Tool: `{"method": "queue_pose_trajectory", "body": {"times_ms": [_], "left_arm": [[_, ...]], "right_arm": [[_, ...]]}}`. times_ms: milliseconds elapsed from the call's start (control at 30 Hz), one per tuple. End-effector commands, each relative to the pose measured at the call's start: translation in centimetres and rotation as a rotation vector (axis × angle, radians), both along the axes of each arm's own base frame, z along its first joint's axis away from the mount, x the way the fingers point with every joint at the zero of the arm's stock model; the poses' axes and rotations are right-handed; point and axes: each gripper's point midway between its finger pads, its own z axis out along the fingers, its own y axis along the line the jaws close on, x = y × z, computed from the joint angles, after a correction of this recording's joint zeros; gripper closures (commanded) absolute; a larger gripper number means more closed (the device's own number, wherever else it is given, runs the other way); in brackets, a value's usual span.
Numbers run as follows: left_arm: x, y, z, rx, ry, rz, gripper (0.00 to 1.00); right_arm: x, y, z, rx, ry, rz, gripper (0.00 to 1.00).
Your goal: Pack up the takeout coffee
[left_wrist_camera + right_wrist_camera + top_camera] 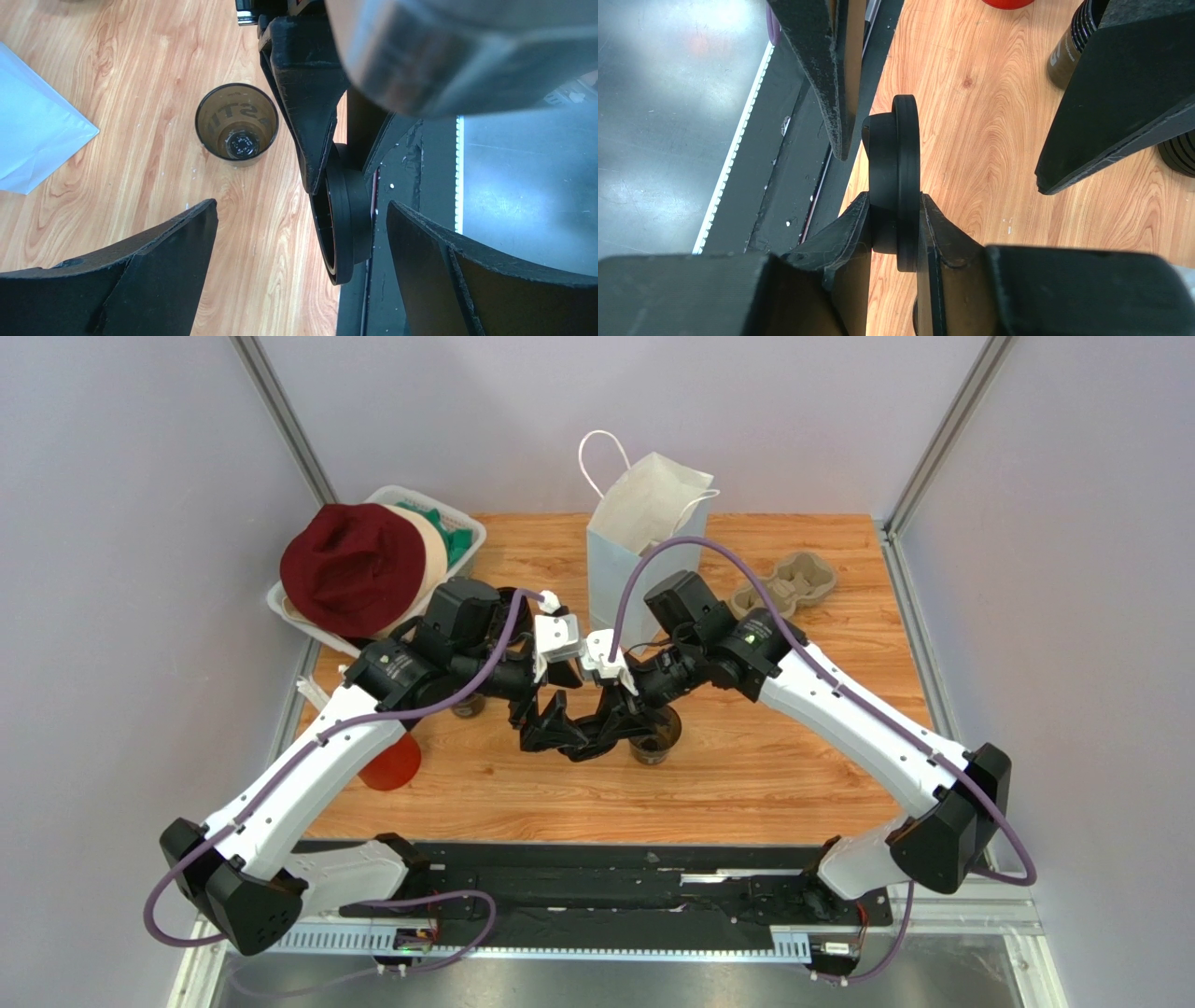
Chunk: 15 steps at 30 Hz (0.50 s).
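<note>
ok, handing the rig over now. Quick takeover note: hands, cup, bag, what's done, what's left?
Left hand: open, empty, fingers either side of the lid without gripping it.
Right hand: shut on the black lid, held on edge above the table's near edge.
Coffee cup: upright on the table beside the hands, no lid on.
Paper bag: standing at the far side, top open; the cup is not in it.
Done: lid is off the table and in the grip.
Left, probably: lid onto the cup, then the cup into the bag.
</note>
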Motion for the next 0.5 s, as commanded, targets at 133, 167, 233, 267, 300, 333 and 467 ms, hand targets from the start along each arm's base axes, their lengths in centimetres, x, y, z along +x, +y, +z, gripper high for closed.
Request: {"method": "queue_pose_trajectory", "body": {"times_ms": [133,167,233,267,300,333,467], "left_arm": [[-0.3,0.3,1.2,-0.055,-0.041,0.014,0.01],[-0.2,0.3,1.2,-0.056,-0.038,0.017,0.01],[-0.2,0.4,1.4,-0.070,-0.027,0.021,0.01],[-0.1,0.6,1.5,-0.075,-0.028,0.027,0.01],[-0.1,0.7,1.7,-0.082,-0.029,0.030,0.01],[-0.1,0.7,1.7,-0.085,-0.027,0.028,0.01],[-0.1,0.5,1.7,-0.092,-0.021,0.023,0.01]], "right_arm": [[-0.5,0.0,2.8,0.095,-0.056,0.006,0.92],[-0.7,-0.1,3.0,0.100,-0.050,0.008,0.92],[-0.7,-0.2,3.5,0.119,-0.033,0.006,0.92],[-0.8,-0.3,3.7,0.127,-0.028,0.007,0.92],[-0.9,-0.4,4.1,0.142,-0.023,0.013,0.92],[-0.8,-0.4,4.0,0.145,-0.020,0.008,0.92],[-0.9,-0.2,3.9,0.148,0.000,0.011,0.92]]}}
